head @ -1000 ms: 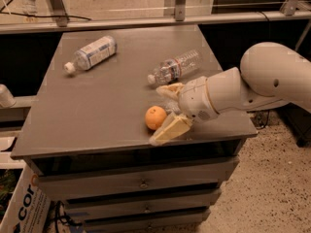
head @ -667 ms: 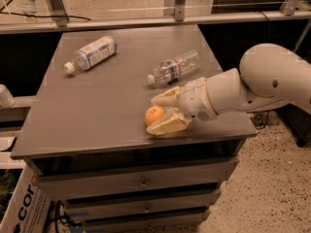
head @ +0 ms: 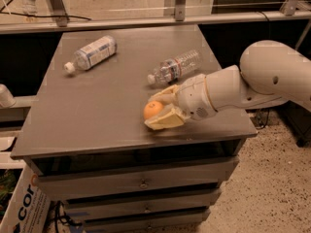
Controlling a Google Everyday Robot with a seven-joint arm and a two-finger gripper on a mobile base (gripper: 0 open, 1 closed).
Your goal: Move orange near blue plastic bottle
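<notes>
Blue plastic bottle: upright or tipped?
Tipped: the blue plastic bottle lies on its side at the table's far left, white cap pointing front-left. The end effector is at the orange, near the front edge.

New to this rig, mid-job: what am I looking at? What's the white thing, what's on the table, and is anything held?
There is one camera view, looking down on a grey table. The white machine on the right is the robot's arm, ending in a two-finger gripper near the table's front edge. Its fingers sit on either side of the orange and look closed on it; the orange rests on the table. At the far left lies the blue plastic bottle. A clear bottle lies just behind the gripper.
</notes>
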